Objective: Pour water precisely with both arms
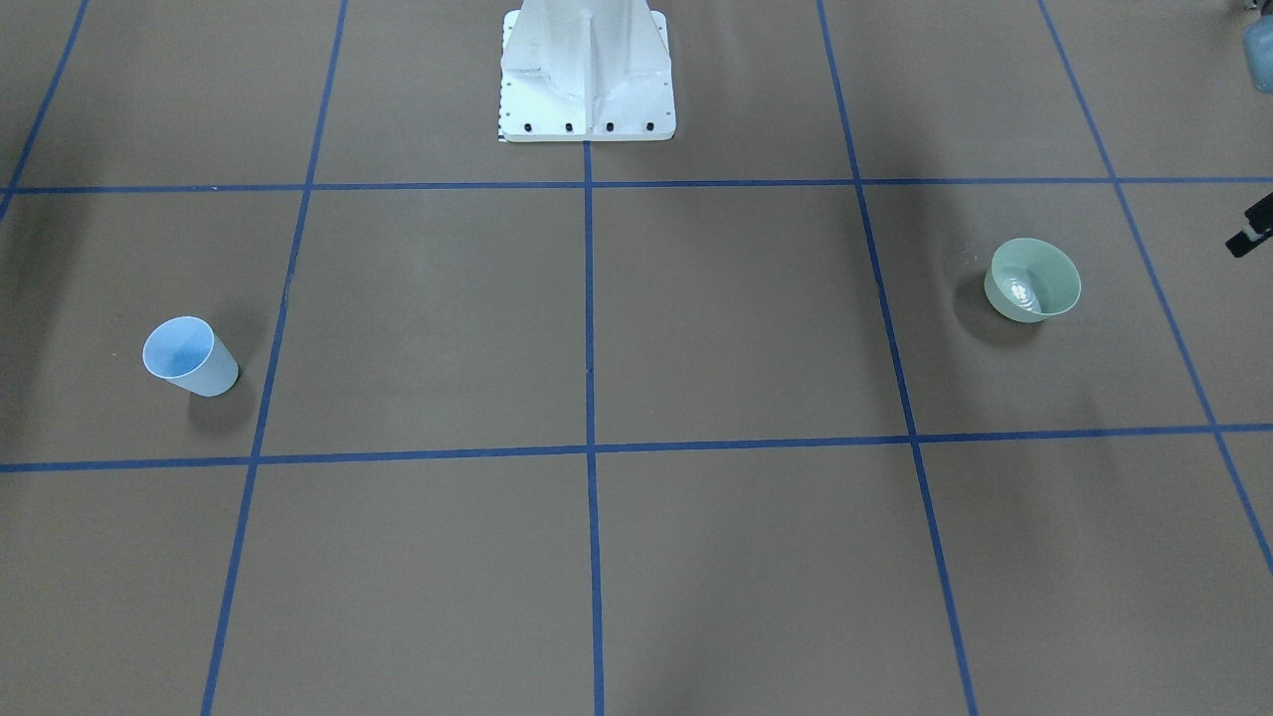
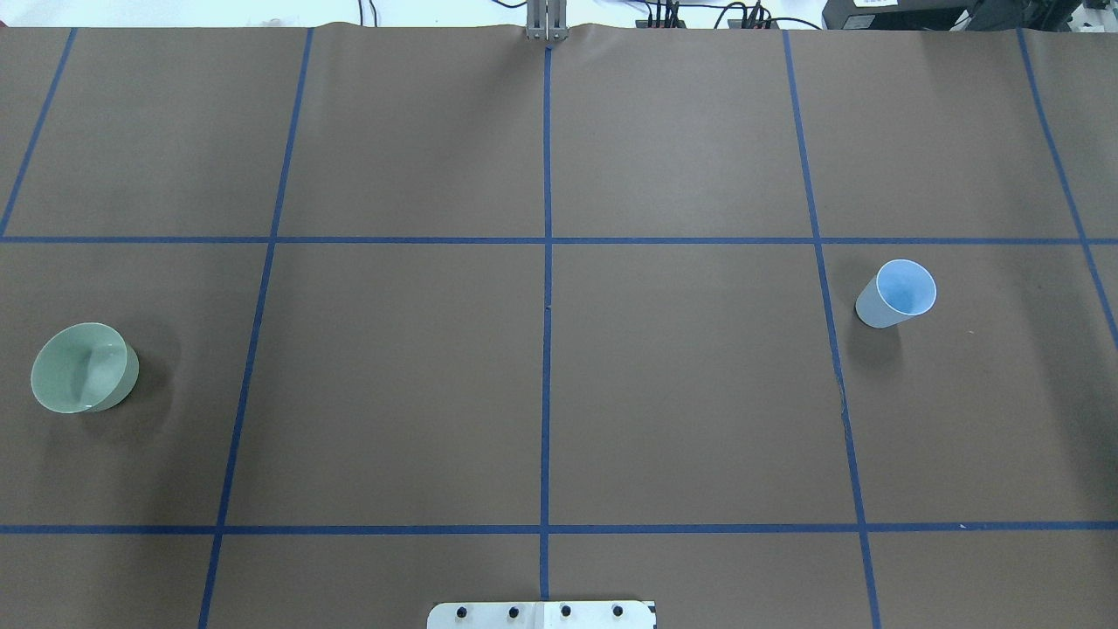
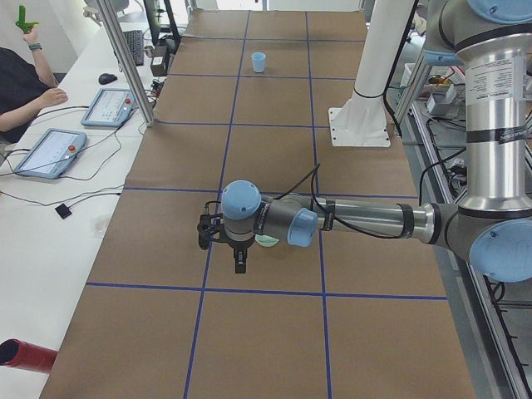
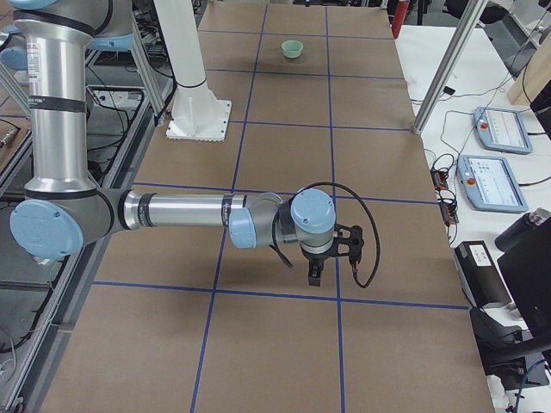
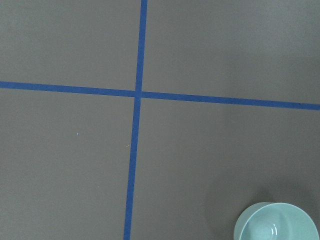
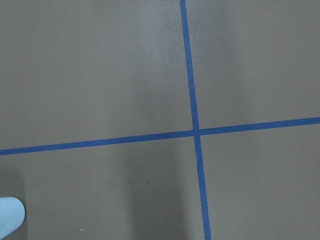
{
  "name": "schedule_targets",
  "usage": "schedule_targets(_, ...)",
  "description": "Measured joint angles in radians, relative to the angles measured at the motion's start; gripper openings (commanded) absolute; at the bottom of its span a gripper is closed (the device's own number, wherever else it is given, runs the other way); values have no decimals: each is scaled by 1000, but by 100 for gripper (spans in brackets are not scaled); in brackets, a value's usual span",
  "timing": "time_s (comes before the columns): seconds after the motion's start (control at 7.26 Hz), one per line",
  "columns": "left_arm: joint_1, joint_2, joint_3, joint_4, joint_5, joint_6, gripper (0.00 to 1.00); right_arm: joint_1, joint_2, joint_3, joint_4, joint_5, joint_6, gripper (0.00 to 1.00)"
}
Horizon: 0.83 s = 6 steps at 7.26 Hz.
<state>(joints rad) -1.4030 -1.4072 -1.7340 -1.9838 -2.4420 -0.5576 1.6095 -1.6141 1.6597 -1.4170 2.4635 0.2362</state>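
Hovering above the brown worktop (image 1: 736,328), my left pincer (image 3: 238,264) hangs just beside the pale green bowl (image 1: 1056,270) on the left. My right pincer (image 4: 315,275) hangs near the pale blue cup (image 1: 204,373), well apart on the right. Neither holds anything, and both show only in the side views, with their jaws open.

The water (image 1: 1020,291) lies in the bottom of the bowl, shallow, visible only as rippled glints. The cup's inside looks plain blue; it may be empty, but clear liquid would hardly show from here.

I judge both vessels to be light, thin and smooth, so too hard a squeeze could make them slip or flex. The bowl is best pinched over its rim, one finger inside and one outside. The cup is best taken across its wall below the lip. Water shifts its weight at once, so any tilt should come slowly to keep it from sloshing over the edge.
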Motion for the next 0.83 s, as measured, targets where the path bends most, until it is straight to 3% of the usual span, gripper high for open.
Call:
schedule_targets(0.28, 119, 54, 5, -212, 5, -221, 100, 0, 2, 0, 1, 0, 0, 100)
schedule_targets(0.83, 320, 62, 38, -293, 122, -335, 100, -2, 2, 0, 1, 0, 0, 100)
